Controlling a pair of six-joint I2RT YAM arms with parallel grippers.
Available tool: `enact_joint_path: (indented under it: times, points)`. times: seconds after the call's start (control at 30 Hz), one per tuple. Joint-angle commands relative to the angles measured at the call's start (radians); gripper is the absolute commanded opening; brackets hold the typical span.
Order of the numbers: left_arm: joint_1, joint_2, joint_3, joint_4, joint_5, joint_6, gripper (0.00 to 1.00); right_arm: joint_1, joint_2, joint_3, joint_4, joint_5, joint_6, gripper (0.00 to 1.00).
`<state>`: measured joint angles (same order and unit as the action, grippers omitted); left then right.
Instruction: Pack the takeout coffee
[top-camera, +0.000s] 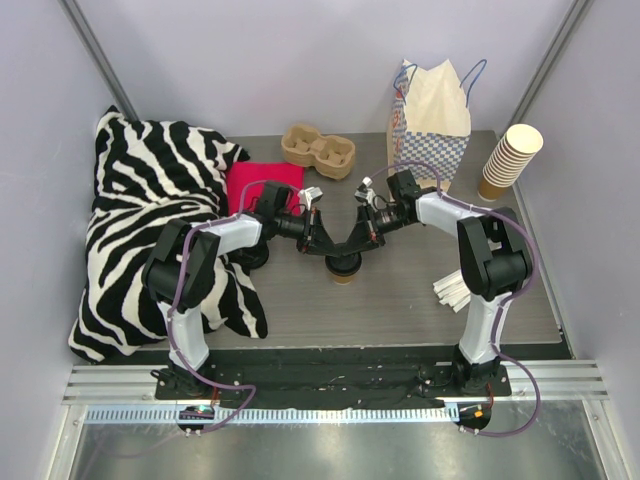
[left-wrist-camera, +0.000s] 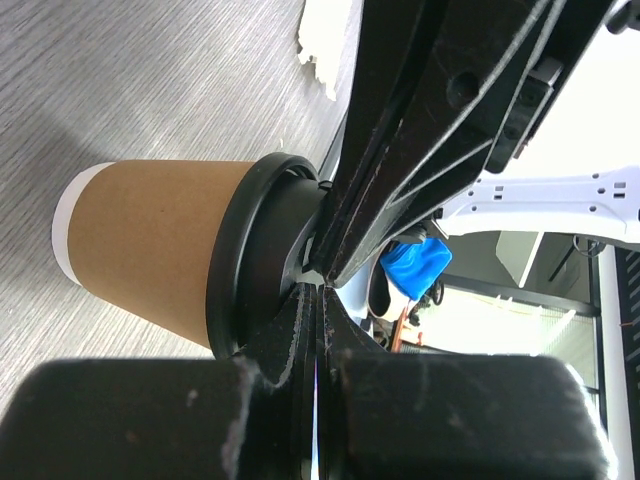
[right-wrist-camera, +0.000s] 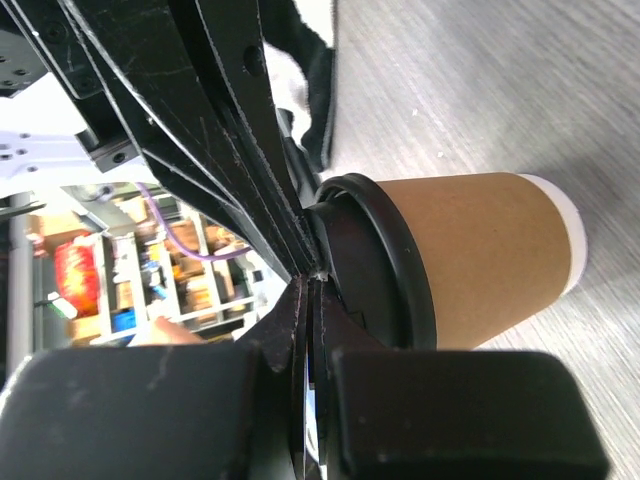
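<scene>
Left arm (top-camera: 215, 240): elbow raised, forearm reaching inward.
Right arm (top-camera: 470, 235): mirrored, as I read it.
Left gripper (left-wrist-camera: 318, 295): fingers closed together.
Right gripper (right-wrist-camera: 312, 285): fingers closed, tips against the left's.

Bright even light, soft shadows; wrist views: background blown out, foreground seemingly blurred.

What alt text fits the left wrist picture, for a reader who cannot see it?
A tan paper cup with a black lid stands on a grey table, shown sideways in the picture. The shut left gripper and the shut right gripper meet tip to tip at the top of the lid.
</scene>
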<state>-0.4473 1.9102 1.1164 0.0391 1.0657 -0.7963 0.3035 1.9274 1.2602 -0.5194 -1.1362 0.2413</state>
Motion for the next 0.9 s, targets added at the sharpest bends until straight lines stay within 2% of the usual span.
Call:
enact_joint_path:
  times: [0.0,0.2,0.37,0.63,0.87]
  points:
    - [-0.002,0.072,-0.043,-0.133,-0.216,0.100,0.00,-0.023,0.074,-0.048,0.012,0.104,-0.043,0.01]
    - [-0.004,0.069,-0.040,-0.131,-0.207,0.103,0.00,-0.026,0.045,-0.048,0.012,0.082,-0.054,0.01]
    - [-0.002,0.043,-0.024,-0.111,-0.179,0.088,0.00,-0.014,-0.045,0.007,-0.014,0.053,-0.046,0.02]
    - [-0.002,-0.082,0.019,-0.045,-0.124,-0.010,0.00,0.000,-0.146,0.007,-0.018,0.075,0.009,0.02]
    - [-0.017,-0.158,-0.039,0.013,-0.098,-0.073,0.00,0.034,-0.159,-0.025,-0.010,0.110,0.015,0.02]
